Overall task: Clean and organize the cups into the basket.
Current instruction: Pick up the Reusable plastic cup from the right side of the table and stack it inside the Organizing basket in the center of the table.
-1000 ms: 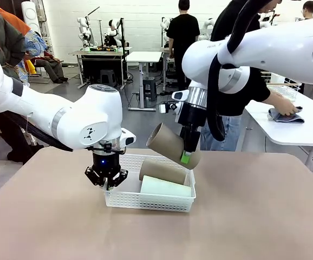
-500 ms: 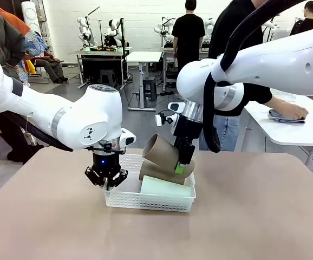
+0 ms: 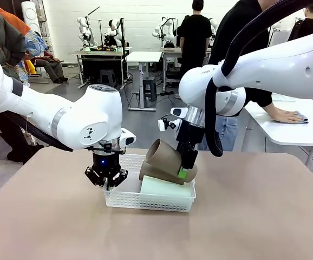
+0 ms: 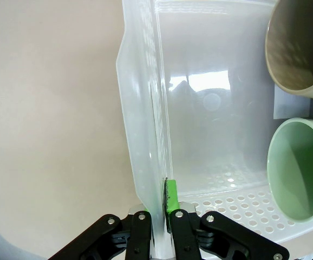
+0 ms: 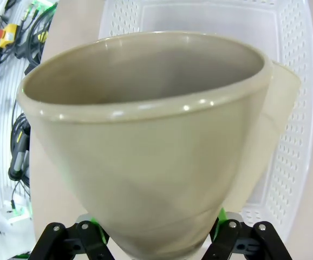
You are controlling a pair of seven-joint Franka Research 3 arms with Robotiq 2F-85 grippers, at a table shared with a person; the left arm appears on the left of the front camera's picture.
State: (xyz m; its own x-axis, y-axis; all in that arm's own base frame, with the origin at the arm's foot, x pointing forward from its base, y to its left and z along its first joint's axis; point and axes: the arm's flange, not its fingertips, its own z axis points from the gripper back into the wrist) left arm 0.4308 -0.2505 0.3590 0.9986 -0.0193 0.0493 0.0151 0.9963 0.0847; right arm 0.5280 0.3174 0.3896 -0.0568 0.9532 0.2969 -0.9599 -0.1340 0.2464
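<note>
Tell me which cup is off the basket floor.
The tan cup gripped in the right claw, tilted above the others; the second tan cup and mint cup lie flat in the basket.

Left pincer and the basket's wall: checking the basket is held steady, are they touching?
Touching. In the left wrist view the left pincer is closed on the basket wall, green pad pressed against it.

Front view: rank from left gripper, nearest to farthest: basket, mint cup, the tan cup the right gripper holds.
From the left gripper, shut on the basket's left wall:
1. Basket: touching, clamped at its left end.
2. Mint cup: lying in the basket's right half, near side.
3. Held tan cup: tilted above the basket's right end, in the right gripper.
</note>
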